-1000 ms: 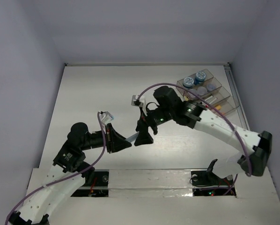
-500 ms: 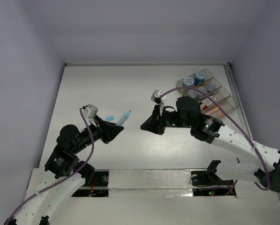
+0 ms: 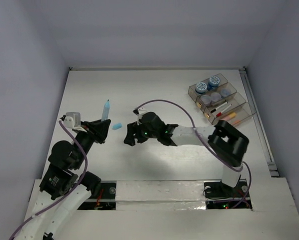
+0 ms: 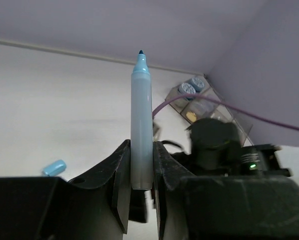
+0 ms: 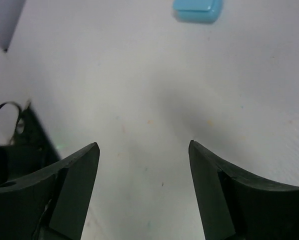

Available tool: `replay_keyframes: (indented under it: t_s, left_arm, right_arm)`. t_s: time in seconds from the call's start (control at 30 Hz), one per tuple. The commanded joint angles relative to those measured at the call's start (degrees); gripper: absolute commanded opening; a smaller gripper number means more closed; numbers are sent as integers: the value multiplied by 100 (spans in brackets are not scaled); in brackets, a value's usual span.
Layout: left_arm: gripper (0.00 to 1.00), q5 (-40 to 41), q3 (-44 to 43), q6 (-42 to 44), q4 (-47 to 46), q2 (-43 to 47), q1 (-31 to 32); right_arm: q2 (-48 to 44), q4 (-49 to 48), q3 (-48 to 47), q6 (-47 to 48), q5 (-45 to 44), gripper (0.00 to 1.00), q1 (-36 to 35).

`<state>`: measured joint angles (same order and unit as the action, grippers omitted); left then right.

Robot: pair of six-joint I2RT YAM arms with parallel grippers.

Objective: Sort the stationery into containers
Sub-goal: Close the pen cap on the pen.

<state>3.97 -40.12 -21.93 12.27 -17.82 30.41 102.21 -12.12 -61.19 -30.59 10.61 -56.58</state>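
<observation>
Now uncapped, the pen (image 4: 141,115) stands clenched in the left fingers (image 4: 141,150) near the worktop's left edge, while the right fingers (image 5: 143,150), released, hover by the dropped cap (image 5: 197,9) mid-worktop, so the far-right tray (image 3: 246,103) must wait.

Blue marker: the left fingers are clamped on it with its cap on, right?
Not quite. The left fingers do clamp the blue marker, but its cap is off, lying apart on the table; the left wrist view shows the bare tip.

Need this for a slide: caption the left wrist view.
Left claw shut on uncapped blue marker, tip up, organiser tray beyond.
</observation>
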Motion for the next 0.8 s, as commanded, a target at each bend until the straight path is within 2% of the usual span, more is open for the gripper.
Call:
replay_keyframes:
  t_s: [0.0,0.23,0.5,0.77]
  left_arm:
    - [0,692,-110,111,-50,436,35]
    - [0,456,-66,84,-32,455,35]
    - [0,245,-22,58,-58,578,-18]
    - [0,78,13,49,-111,649,-123]
  right_arm:
    - [754,-398,-911,-597,-910,82,-82]
    - [2362,42,-2342,-940,-1253,85,-187]
    - [3286,1096,-3530,-1081,-1966,85,-240]
    - [3814,1888,-4286,-862,-2423,83,-292]
